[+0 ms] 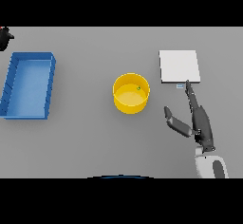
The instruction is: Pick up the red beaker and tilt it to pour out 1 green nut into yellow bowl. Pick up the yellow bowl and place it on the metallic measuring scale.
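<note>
centrally, round yellow bowl (131,93), tiny green nut (138,88) inside, flat square metallic scale (179,66)

- 1 yellow bowl (131,93) sits on the table.
- 1 green nut (138,88) lies inside that bowl.
- 1 metallic measuring scale (179,66) lies flat.
- 1 blue tray (28,85) stands at the left.
- 1 grey table (85,137) holds all these things.
- 2 hands show: the right hand (199,121), and the left hand (4,37) at the far left edge.
</note>
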`<state>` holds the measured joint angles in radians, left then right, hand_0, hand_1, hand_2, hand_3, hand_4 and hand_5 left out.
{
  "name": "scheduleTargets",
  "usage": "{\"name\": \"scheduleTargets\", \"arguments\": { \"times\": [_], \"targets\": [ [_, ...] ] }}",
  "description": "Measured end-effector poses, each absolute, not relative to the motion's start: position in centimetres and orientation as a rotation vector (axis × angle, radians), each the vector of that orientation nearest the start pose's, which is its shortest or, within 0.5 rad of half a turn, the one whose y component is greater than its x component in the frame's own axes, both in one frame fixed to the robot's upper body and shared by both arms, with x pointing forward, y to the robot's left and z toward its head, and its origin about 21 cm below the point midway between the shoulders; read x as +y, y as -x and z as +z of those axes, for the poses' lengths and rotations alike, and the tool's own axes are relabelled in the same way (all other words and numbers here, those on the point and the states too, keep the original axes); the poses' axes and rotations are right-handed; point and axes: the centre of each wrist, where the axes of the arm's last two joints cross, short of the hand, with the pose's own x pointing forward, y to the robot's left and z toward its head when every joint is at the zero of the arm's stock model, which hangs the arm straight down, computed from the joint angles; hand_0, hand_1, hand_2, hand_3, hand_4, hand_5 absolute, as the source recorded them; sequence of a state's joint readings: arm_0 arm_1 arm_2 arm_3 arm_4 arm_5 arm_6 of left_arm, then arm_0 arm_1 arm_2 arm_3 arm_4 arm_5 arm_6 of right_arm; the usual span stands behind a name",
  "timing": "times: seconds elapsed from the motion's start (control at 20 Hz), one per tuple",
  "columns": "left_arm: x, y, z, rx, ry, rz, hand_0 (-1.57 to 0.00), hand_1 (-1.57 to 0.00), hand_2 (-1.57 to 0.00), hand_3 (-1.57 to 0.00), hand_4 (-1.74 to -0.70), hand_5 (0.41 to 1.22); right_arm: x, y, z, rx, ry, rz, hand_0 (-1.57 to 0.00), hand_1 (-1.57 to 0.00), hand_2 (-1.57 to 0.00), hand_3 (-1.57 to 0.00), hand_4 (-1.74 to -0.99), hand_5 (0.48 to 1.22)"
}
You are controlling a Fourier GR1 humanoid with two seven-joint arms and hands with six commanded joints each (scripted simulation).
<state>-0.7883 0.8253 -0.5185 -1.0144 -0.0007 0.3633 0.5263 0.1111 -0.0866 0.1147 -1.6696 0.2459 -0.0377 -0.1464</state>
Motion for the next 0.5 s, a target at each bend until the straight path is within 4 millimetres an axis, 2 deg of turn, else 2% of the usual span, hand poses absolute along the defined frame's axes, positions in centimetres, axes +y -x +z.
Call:
{"name": "scheduleTargets", "arguments": {
  "times": [0.05,0.3,0.4,0.5],
  "targets": [
    [32.8,-38.7,15.3,-1.210,-1.009,-0.391,-1.57,-1.57,-1.57,-1.45,-1.74,1.221,-23.1,-22.0,0.0,-1.697,0.200,0.303,0.00,0.00,0.00,0.00,-1.215,0.664],
    [32.3,-36.3,11.2,-1.135,-0.960,-0.318,-1.57,-1.57,-1.57,-1.51,-1.74,1.221,-23.1,-22.3,0.0,-1.704,0.209,0.295,0.00,0.00,0.00,0.00,-1.217,0.666],
    [32.5,-35.7,10.5,-1.124,-0.956,-0.310,-1.57,-1.57,-1.57,-1.53,-1.74,1.166,-22.6,-22.2,0.2,-1.717,0.200,0.300,0.00,0.00,0.00,0.00,-1.214,0.666],
    [32.3,-35.4,10.1,-1.108,-0.957,-0.299,-1.57,-1.57,-1.57,-1.55,-1.74,1.039,-22.6,-22.0,0.0,-1.703,0.213,0.303,0.00,0.00,0.00,0.00,-1.203,0.663]
  ]
}}
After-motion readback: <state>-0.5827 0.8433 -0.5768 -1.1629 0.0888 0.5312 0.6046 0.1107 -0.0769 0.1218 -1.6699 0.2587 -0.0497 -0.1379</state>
